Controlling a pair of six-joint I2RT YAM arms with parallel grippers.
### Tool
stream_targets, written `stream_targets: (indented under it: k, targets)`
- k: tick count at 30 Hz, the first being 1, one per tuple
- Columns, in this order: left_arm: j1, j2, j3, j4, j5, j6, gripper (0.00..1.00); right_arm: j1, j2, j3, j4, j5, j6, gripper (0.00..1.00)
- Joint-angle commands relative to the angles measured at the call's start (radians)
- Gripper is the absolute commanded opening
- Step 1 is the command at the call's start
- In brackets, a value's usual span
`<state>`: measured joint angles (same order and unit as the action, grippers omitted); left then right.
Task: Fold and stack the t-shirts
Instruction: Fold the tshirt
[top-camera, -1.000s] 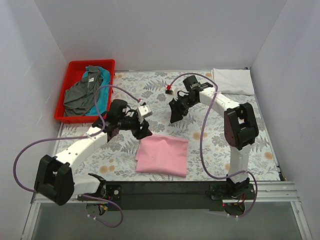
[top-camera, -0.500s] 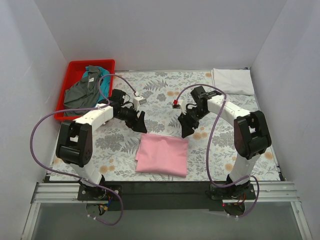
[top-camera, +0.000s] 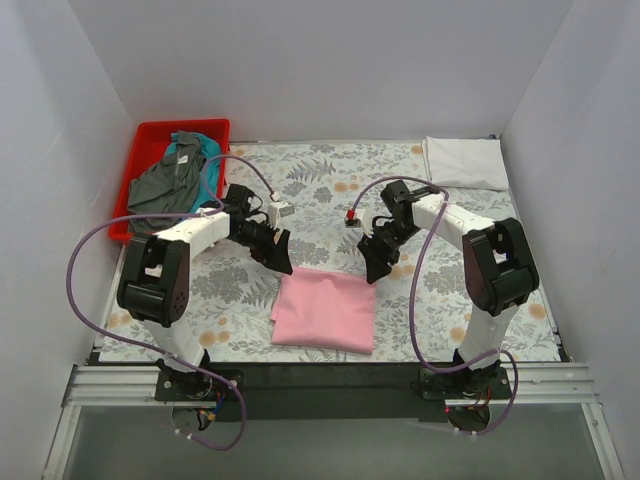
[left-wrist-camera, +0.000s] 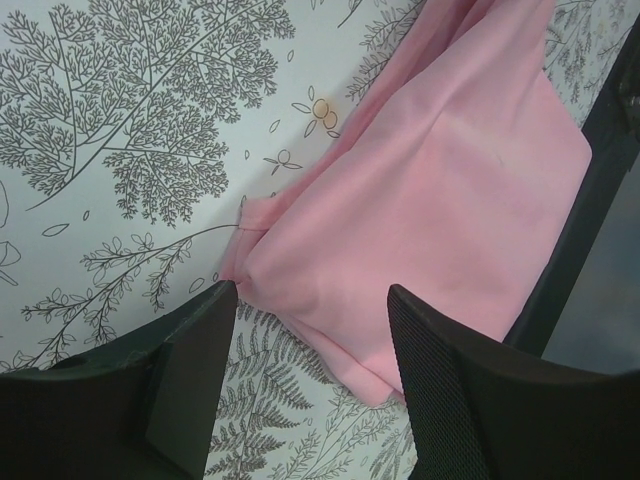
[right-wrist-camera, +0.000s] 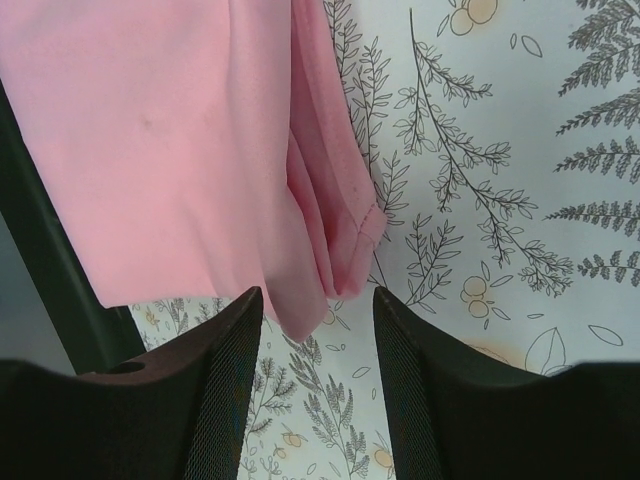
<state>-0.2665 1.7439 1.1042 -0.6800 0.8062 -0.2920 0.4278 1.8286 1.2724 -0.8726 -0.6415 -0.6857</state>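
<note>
Low in the centre of the top view, the light pink t-shirt (top-camera: 325, 310) lies folded into a flat rectangle on the floral tablecloth (top-camera: 320, 180), close to the table's near edge. Just beyond its upper left corner hangs the left gripper (top-camera: 280, 255), its jaws set wide with nothing between them; the left wrist view shows that pink corner through the gap. The right gripper (top-camera: 375, 262) hangs by the upper right corner, jaws likewise apart and empty, over the folded edge. Farther back, at the upper left of the frame, the red bin (top-camera: 180, 124) holds the dark grey t-shirt (top-camera: 160, 190) crumpled over the teal t-shirt (top-camera: 207, 190). At the upper right, the white t-shirt (top-camera: 462, 162) lies folded by the back wall.
</note>
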Motion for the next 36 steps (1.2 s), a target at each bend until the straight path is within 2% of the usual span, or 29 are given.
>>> stream_targets:
  k: [1,5,7,12,13,14,15,16,23,36]
  targets:
    - [0.003,0.003,-0.01,0.042,-0.009,0.001,0.6,0.002,0.006,-0.013,-0.02,0.005,-0.031,0.55]
    - [0.004,0.019,-0.01,0.053,-0.007,0.001,0.53,0.003,0.003,-0.019,-0.023,0.006,-0.043,0.49]
    - [0.003,0.029,-0.006,0.051,-0.004,0.001,0.47,0.005,0.001,-0.019,-0.025,0.006,-0.046,0.4]
    - [0.004,0.049,0.022,0.02,0.033,0.011,0.21,0.005,0.001,0.004,-0.034,0.003,-0.046,0.22]
    - [0.004,0.055,0.026,0.016,0.036,0.011,0.08,0.005,-0.002,0.007,-0.037,0.002,-0.046,0.18]
    - [0.007,0.055,0.034,0.013,0.043,0.011,0.03,0.005,-0.003,0.013,-0.039,0.002,-0.044,0.13]
    - [0.021,0.054,0.036,0.017,0.045,-0.001,0.01,0.005,-0.005,0.016,-0.04,0.002,-0.043,0.04]
    - [0.03,0.049,0.04,0.02,0.047,-0.007,0.0,0.005,-0.011,0.019,-0.04,0.009,-0.041,0.01]
    - [0.085,0.074,0.074,0.031,0.014,0.005,0.0,-0.009,0.001,0.061,-0.002,0.078,0.008,0.01]
    - [0.121,0.193,0.126,0.175,-0.098,-0.042,0.0,-0.015,0.11,0.084,0.244,0.284,0.124,0.01]
